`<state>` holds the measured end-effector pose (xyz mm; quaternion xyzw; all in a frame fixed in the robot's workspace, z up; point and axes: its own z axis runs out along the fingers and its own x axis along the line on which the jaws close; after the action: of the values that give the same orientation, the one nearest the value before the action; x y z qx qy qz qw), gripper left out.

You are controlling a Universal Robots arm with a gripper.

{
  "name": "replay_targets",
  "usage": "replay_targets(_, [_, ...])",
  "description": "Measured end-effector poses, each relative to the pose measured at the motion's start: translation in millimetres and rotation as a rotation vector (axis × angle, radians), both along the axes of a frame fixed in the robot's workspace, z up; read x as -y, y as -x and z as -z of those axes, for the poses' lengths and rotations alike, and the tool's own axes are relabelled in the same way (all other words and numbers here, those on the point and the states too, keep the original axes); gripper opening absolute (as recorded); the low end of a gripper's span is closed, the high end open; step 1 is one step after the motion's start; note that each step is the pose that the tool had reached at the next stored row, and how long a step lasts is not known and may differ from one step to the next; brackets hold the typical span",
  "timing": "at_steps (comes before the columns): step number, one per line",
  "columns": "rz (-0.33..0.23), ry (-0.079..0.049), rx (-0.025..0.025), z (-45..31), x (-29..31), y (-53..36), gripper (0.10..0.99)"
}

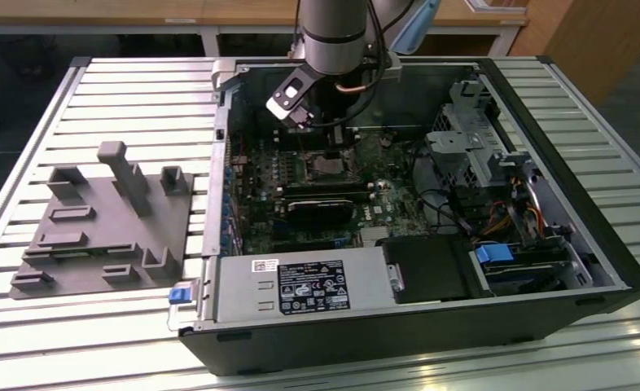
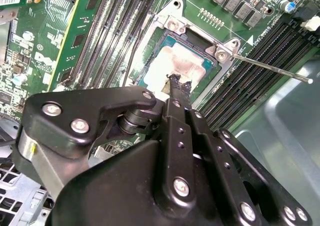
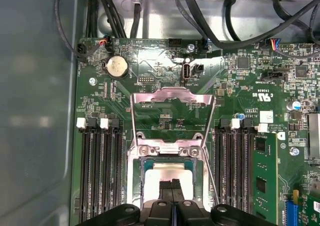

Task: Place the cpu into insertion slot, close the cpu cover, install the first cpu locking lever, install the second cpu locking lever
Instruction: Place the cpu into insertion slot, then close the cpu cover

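Note:
The cpu (image 3: 162, 173) lies flat in the insertion slot (image 3: 145, 167) on the green motherboard, its silver top showing in both wrist views (image 2: 172, 66). My gripper (image 3: 172, 185) is shut with nothing between its fingers, and its tips (image 2: 176, 82) hover at or touch the chip's top near one edge. The cpu cover (image 3: 172, 97) is swung open away from the socket, with the board visible through its window. A thin locking lever (image 2: 270, 68) sticks out free beside the socket. In the exterior view my arm (image 1: 336, 32) reaches down into the open computer case.
Black memory slots (image 3: 100, 176) flank the socket, with a green module (image 3: 260, 176) on one side. Cables (image 3: 150, 11) and a coin battery (image 3: 116, 66) lie beyond the cover. A drive cage (image 1: 483, 138), a power supply (image 1: 298, 285) and case walls crowd the board. A grey fixture (image 1: 103, 220) sits on the table.

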<state>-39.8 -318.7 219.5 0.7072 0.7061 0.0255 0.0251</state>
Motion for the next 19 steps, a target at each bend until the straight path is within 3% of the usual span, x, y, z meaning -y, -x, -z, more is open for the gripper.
replay_targets(11, [0.0, 0.0, -0.0002, -3.3, 0.0, 0.0, 0.106])
replay_targets(19, [0.0, 0.0, -0.0001, -9.9, 0.0, -0.1, 0.106])
